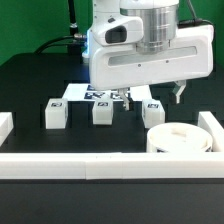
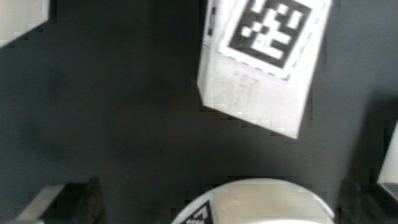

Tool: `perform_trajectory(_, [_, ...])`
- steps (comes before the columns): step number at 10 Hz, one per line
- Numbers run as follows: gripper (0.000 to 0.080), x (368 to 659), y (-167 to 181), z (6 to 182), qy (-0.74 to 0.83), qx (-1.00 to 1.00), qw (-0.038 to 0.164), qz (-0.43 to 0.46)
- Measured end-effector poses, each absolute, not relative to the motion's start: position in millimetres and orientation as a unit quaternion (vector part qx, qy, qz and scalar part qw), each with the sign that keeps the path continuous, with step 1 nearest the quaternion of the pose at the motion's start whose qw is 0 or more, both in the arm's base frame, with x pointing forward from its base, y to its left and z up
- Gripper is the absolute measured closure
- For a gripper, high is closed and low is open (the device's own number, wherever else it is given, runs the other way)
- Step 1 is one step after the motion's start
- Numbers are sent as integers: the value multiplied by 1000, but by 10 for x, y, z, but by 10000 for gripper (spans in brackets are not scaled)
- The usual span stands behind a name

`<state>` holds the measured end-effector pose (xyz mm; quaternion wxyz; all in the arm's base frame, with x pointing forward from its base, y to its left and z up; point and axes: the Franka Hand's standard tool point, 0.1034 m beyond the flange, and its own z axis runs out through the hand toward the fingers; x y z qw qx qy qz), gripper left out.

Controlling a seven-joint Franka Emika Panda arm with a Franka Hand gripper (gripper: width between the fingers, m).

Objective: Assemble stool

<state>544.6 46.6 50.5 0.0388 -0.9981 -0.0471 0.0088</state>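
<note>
Three short white legs with tags stand in a row on the black table: left (image 1: 54,113), middle (image 1: 101,112) and right (image 1: 152,110). The round white seat (image 1: 178,138) lies in front of the right leg, toward the exterior view's right. My gripper (image 1: 153,98) is open and hangs near the right leg. In the wrist view the gripper (image 2: 231,202) is open, with dark fingers (image 2: 71,200) at both edges. A smaller rounded white part (image 2: 267,205) sits between them, apart from both.
The marker board (image 1: 92,95) lies behind the legs. White border rails run along the front (image 1: 100,166), the left (image 1: 5,125) and the right (image 1: 212,128). The arm's white body fills the upper exterior view.
</note>
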Motion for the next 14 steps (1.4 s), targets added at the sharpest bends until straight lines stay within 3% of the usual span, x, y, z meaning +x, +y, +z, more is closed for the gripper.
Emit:
perform_trajectory(5, [150, 5396, 553, 432, 185, -981, 53, 29])
perform_trajectory(8, [150, 5332, 546, 432, 159, -984, 53, 67])
perform_trajectory(14, [150, 5191, 471, 369, 116, -931, 81, 336])
